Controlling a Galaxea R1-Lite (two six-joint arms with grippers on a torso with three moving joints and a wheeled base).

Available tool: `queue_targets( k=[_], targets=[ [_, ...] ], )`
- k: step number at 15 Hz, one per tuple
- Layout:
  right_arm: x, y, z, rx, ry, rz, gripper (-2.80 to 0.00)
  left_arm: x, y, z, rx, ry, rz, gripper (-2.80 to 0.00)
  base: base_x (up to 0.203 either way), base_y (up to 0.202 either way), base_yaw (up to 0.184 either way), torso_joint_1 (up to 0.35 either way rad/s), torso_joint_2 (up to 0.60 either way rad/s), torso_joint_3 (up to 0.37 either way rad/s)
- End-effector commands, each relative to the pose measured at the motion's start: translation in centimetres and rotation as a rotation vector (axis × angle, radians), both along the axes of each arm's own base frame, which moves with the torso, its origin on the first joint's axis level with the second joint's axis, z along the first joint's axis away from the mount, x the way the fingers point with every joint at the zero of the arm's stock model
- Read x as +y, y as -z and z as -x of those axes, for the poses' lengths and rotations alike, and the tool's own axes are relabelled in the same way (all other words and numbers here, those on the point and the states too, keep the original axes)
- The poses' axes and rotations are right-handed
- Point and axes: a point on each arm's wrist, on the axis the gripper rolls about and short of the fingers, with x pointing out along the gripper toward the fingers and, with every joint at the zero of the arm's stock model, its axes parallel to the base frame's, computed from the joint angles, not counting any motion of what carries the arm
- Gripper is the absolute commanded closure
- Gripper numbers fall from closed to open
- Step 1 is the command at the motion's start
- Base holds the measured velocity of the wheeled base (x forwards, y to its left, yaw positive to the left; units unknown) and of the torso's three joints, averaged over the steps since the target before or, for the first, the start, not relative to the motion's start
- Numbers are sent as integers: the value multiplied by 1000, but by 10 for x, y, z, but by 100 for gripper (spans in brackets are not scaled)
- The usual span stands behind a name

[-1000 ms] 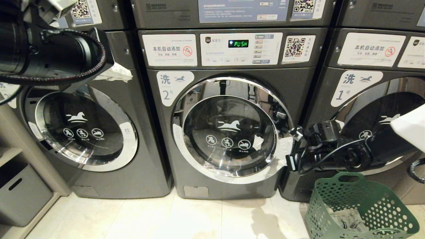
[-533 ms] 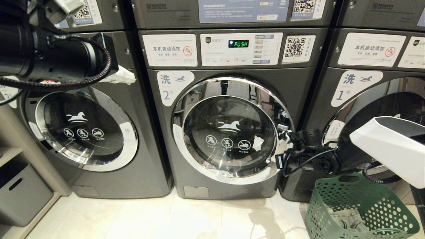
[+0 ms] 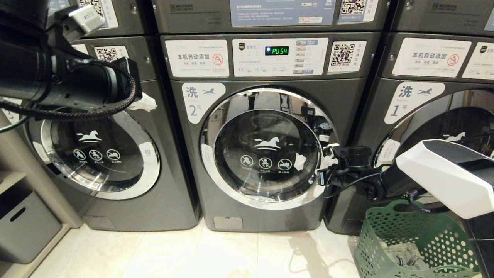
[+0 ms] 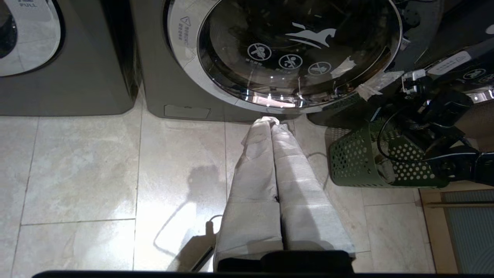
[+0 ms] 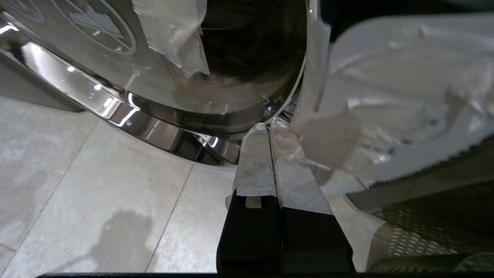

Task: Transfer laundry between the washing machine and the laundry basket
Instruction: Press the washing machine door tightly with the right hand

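Observation:
The washing machine [image 3: 347, 96] labelled 2 stands in the middle, its chrome-rimmed round glass door [image 3: 266, 154] facing me. My right gripper [image 3: 326, 164] reaches in from the right, shut and empty. Its taped fingertips [image 5: 269, 125] press against the right rim of that door. The green laundry basket [image 3: 386, 231] sits on the floor at the lower right, under the right arm, also seen in the left wrist view [image 4: 359, 162]. Pale grey laundry [image 3: 405, 256] lies in its bottom. My left gripper [image 3: 144, 103] is held high at the left, shut and empty, over the floor [image 4: 270, 120].
The alike machine labelled 3 [image 3: 100, 154] stands at the left and machine 1 [image 3: 424, 108] at the right, behind the right arm. A grey bin [image 3: 23, 224] sits on a low shelf at the far left. Pale floor tiles [image 3: 231, 255] lie before the machines.
My right gripper has moved left and a little up, from beside the door onto its right rim. The door's chrome ring and reflections have shifted slightly. The left arm has sunk a little.

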Motion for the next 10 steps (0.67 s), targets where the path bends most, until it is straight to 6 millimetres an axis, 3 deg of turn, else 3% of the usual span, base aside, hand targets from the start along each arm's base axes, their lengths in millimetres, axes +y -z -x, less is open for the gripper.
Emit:
queue_targets(
  k=[1,5,10],
  targets=[
    [0,-1,-2,-12,38,18,0,-1,3,-1,14,-2,-6,0,0,0,0,0,0,0],
    [-1,2,-3,-12,79,35,0,-1,6,0,26,0,-13,0,0,0,0,0,0,0],
    [0,-13,-19,-130,119,30,0,1,8,2,33,-3,-15,0,0,0,0,0,0,0]
  ],
)
